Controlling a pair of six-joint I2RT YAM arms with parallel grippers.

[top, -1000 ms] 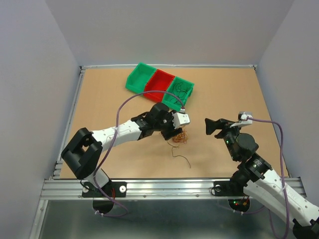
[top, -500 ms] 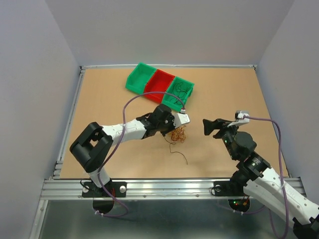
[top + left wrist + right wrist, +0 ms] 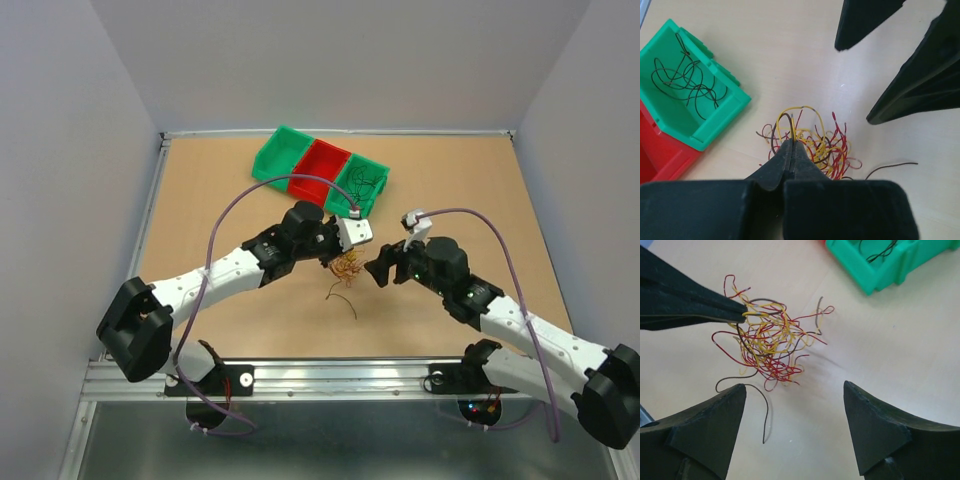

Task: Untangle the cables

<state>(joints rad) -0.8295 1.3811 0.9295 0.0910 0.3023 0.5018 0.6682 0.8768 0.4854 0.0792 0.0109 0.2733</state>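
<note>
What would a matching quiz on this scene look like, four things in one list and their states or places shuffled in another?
Things:
1. left gripper
2. right gripper
3. green bin
4. lone dark strand

States or places:
a. open, holding nothing
b. contains black strands
c. shut on the tangle of cables
d. hanging from the tangle

Pairs: 1-c, 2-a, 3-b, 4-d
</note>
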